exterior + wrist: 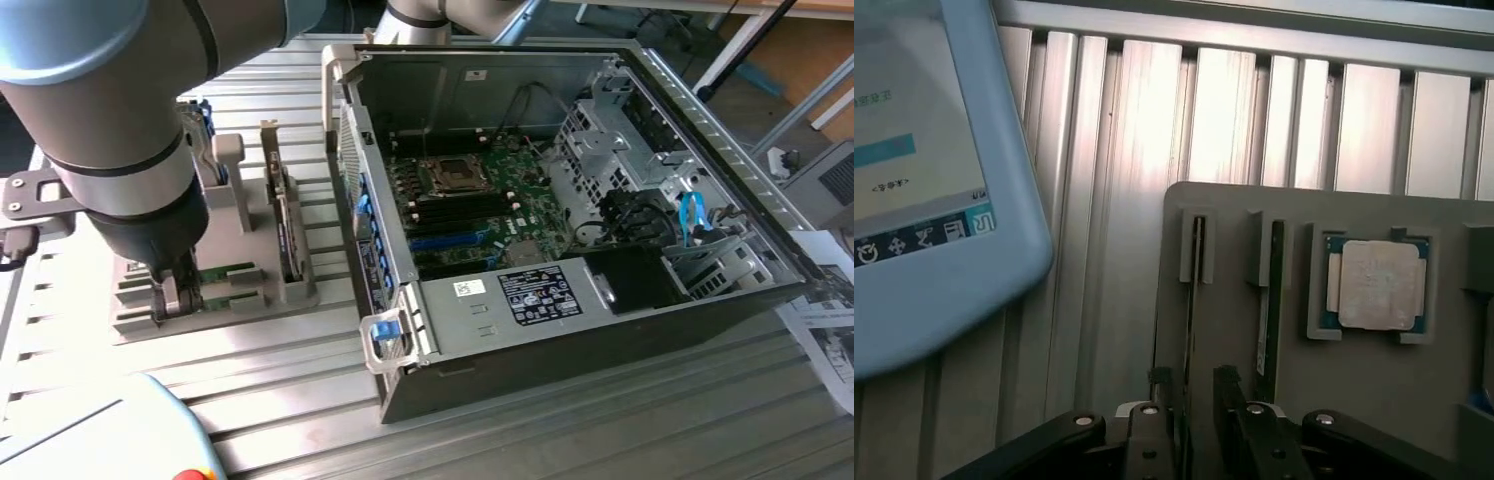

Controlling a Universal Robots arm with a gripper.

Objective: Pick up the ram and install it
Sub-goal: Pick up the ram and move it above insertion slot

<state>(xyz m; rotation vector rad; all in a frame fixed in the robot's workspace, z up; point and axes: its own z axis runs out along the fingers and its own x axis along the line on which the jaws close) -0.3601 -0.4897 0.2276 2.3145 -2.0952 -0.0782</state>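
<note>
Grey holder (1374,390) keeps the ram (1196,290) on edge in a narrow slot. The open claw (1194,405) straddles it with slim gaps either side. A second stick (1275,290) stands just beside, the pendant (924,200) nearby.

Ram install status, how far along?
Done: nothing yet; the ram stands on edge in the grey holder, not lifted. In hand: the gripper is down at the holder, jaws open either side of that stick, not clamped. Left: the pick-up and the install; the memory slots on the motherboard in the open PC case look unfilled.
</note>
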